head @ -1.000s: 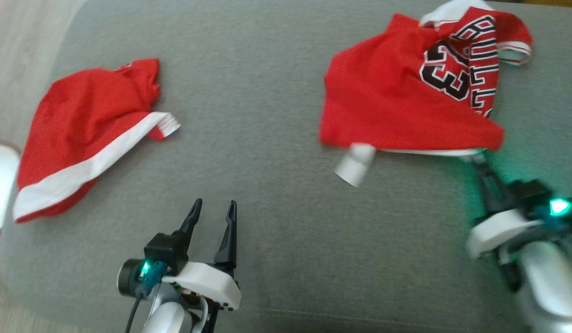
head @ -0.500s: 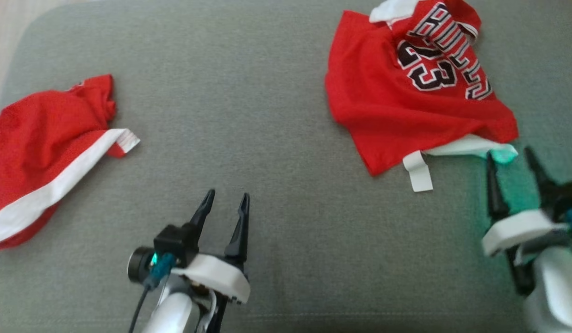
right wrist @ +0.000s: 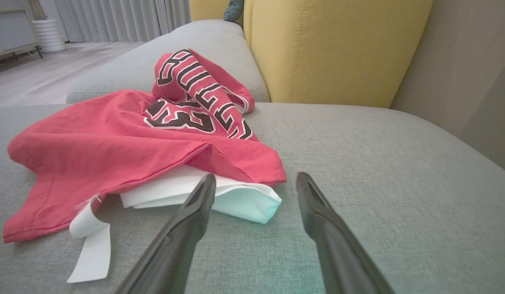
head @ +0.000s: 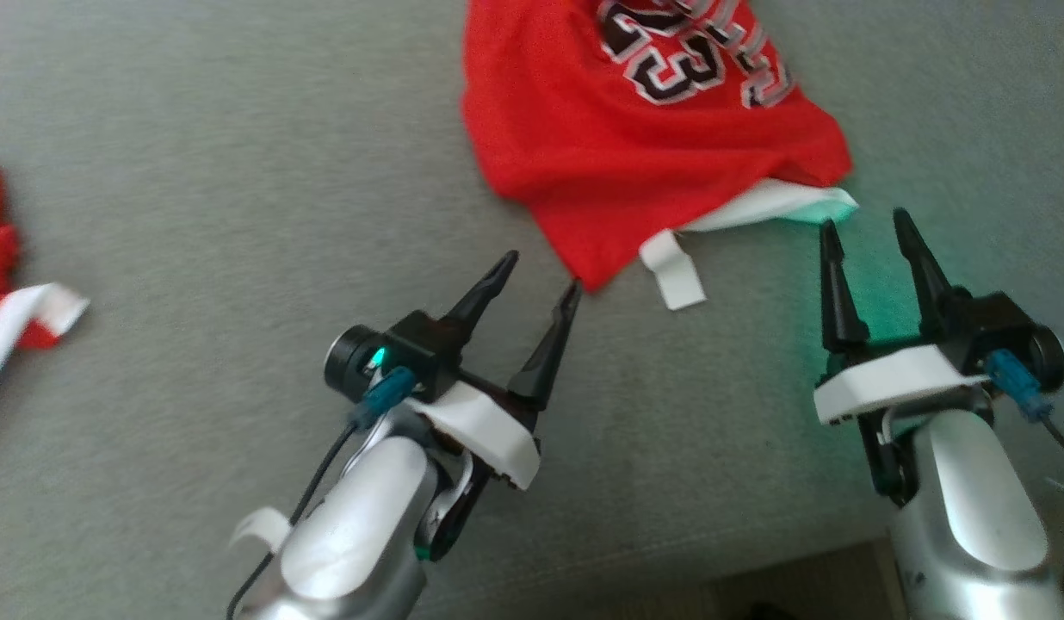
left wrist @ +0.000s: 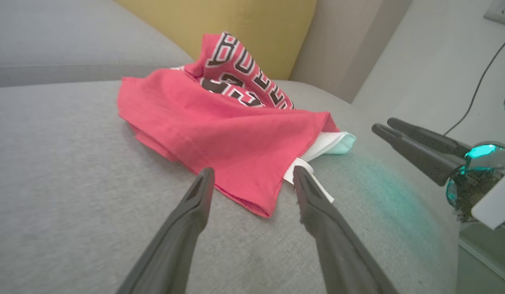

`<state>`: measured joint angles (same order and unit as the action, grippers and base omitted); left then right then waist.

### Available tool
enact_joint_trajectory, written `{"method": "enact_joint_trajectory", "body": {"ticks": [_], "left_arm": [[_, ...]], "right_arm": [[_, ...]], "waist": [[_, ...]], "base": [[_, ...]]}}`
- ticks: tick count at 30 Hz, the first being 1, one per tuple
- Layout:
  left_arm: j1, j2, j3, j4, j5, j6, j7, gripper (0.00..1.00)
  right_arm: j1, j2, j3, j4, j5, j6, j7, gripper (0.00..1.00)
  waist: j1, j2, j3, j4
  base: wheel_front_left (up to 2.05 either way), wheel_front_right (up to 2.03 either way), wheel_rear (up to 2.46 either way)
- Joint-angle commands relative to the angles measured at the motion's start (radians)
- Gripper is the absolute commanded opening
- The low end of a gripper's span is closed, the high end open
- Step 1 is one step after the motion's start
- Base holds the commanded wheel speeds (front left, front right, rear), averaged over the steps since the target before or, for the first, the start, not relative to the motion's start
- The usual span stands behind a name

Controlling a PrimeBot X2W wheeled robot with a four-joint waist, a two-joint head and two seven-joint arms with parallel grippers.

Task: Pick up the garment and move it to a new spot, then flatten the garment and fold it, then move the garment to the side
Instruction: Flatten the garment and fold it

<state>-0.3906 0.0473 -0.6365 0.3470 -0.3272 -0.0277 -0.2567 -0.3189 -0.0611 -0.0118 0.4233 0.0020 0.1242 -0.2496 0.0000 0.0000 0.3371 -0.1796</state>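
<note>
**While both hands gape, the jersey [head: 601, 146] lies bunched on the sofa**

Grey sofa seat [head: 196, 172] carries everything, with a yellow back cushion [right wrist: 338, 49] behind it. The red jersey sits crumpled toward the seat's far side, white lining [head: 782, 202] spilling from its near hem. Left hand [head: 541, 271], fingers apart, points at the hem's corner. Right hand [head: 865, 220], spread and empty, waits just short of the lining. A pinch may catch only one layer, or the loose white strip [head: 674, 277], and drag the heap askew.

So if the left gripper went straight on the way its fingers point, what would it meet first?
Most likely the near corner of the red jersey: in the left wrist view it lies just ahead of the open left gripper, between its fingers. Height is unclear.
</note>
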Motion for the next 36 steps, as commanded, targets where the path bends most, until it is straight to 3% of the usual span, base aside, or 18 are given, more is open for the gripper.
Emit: {"method": "enact_joint_trajectory", "body": {"ticks": [1, 9, 17, 18, 19, 20, 22, 25, 27, 31, 36], "left_arm": [[-0.044, 0.003, 0.001, -0.003, 0.010, -0.002, -0.005, 1.00], [-0.090, 0.003, -0.017, 0.109, 0.025, 0.020, -0.005, 1.00], [-0.097, 0.003, 0.000, 0.147, 0.030, 0.011, -0.005, 1.00], [-0.098, 0.003, 0.003, 0.149, 0.030, 0.009, -0.005, 0.92], [-0.098, 0.003, 0.005, 0.152, 0.029, 0.006, -0.005, 0.76], [-0.099, 0.003, 0.007, 0.155, 0.028, 0.005, -0.005, 0.47], [-0.100, 0.003, 0.009, 0.160, 0.029, 0.003, -0.005, 0.27], [-0.101, 0.003, 0.008, 0.174, 0.030, 0.009, -0.005, 0.20], [-0.100, 0.003, 0.008, 0.188, 0.028, 0.014, -0.005, 0.00], [-0.099, 0.003, 0.025, 0.184, 0.020, 0.020, -0.005, 0.00], [-0.062, 0.003, 0.140, 0.009, 0.007, 0.056, -0.005, 0.00]], "right_arm": [[-0.024, 0.008, 0.034, -0.043, 0.017, 0.007, -0.012, 1.00], [-0.029, 0.010, 0.058, -0.075, 0.071, 0.007, -0.012, 1.00], [-0.032, 0.011, 0.058, -0.088, 0.084, 0.007, -0.012, 1.00], [-0.033, 0.011, 0.059, -0.089, 0.085, 0.007, -0.012, 1.00], [-0.034, 0.011, 0.060, -0.090, 0.087, 0.007, -0.012, 1.00], [-0.035, 0.011, 0.061, -0.090, 0.089, 0.007, -0.012, 1.00], [-0.034, 0.011, 0.061, -0.090, 0.091, 0.007, -0.012, 1.00], [-0.034, 0.011, 0.059, -0.086, 0.092, 0.007, -0.012, 1.00], [-0.034, 0.011, 0.055, -0.083, 0.092, 0.007, -0.012, 1.00], [-0.030, 0.011, 0.039, -0.079, 0.088, 0.007, -0.012, 1.00], [-0.019, 0.011, 0.010, -0.068, 0.076, 0.007, -0.012, 1.00]], "waist": [[0.0000, 0.0000, 0.052, -0.063], [0.0000, 0.0000, 0.087, -0.117], [0.0000, 0.0000, 0.099, -0.130], [0.0000, 0.0000, 0.100, -0.131], [0.0000, 0.0000, 0.101, -0.133], [0.0000, 0.0000, 0.101, -0.134], [0.0000, 0.0000, 0.099, -0.134], [0.0000, 0.0000, 0.098, -0.131], [0.0000, 0.0000, 0.096, -0.128], [0.0000, 0.0000, 0.083, -0.110], [0.0000, 0.0000, 0.038, -0.055]], "base": [[0.00, 0.00, 0.00], [0.00, 0.00, 0.00], [0.00, 0.00, 0.00], [0.00, 0.00, 0.00], [0.00, 0.00, 0.00], [0.00, 0.00, 0.00], [0.00, 0.00, 0.00], [0.00, 0.00, 0.00], [0.00, 0.00, 0.00], [0.00, 0.00, 0.00], [0.00, 0.00, 0.00]]}}
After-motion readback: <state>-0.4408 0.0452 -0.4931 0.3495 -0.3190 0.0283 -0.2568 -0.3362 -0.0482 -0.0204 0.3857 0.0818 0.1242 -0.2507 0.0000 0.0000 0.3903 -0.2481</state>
